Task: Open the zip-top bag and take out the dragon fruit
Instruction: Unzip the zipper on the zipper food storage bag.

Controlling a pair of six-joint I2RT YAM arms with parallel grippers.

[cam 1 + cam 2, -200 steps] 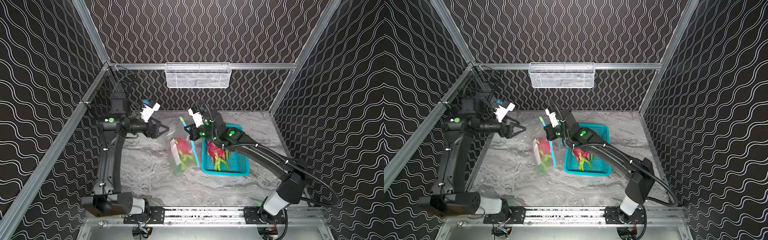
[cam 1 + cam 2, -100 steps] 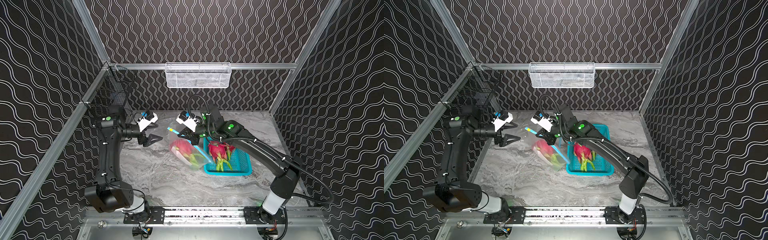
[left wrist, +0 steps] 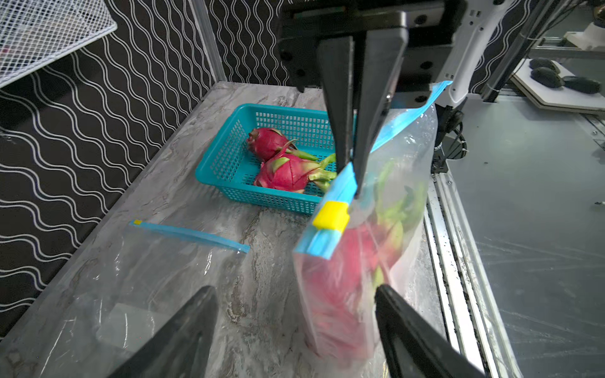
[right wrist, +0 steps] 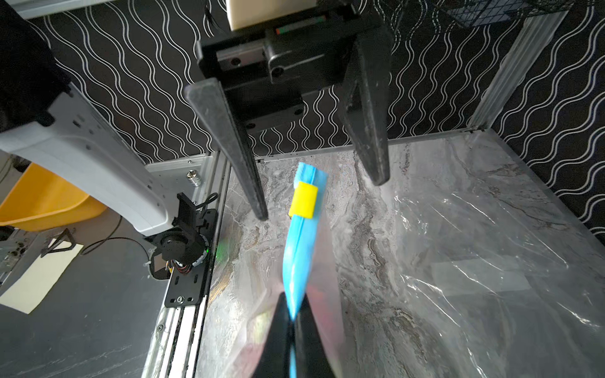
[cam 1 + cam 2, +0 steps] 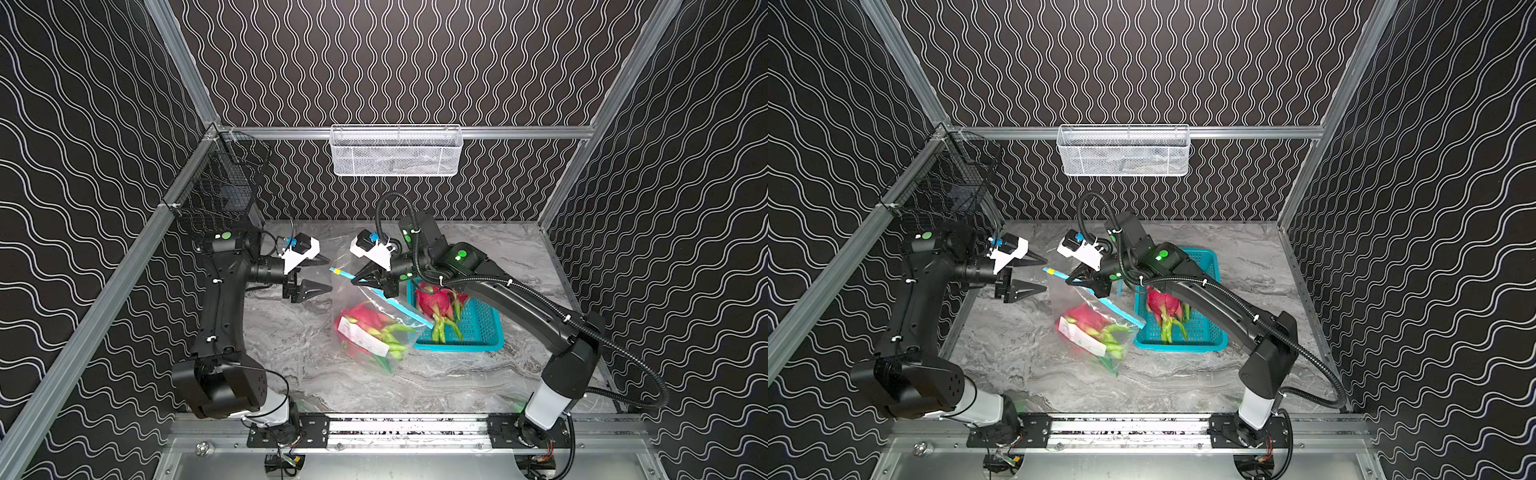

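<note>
Over marble (image 5: 291, 357), right pincer (image 5: 354, 281) pinches zip-top bag (image 5: 353, 301); left pincer (image 5: 330, 274) gapes, empty

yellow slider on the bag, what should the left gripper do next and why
Probably ease the left gripper forward and close on the yellow slider: its jaws are open just short of it, and the right gripper is shut on the zip strip, holding the bag up.

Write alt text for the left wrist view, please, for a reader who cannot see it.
The right gripper, shut, pinches the blue zip strip of a clear zip-top bag holding a dragon fruit, near its yellow slider. The left gripper, open, frames the foreground; behind stands a teal basket with two dragon fruits.
</note>
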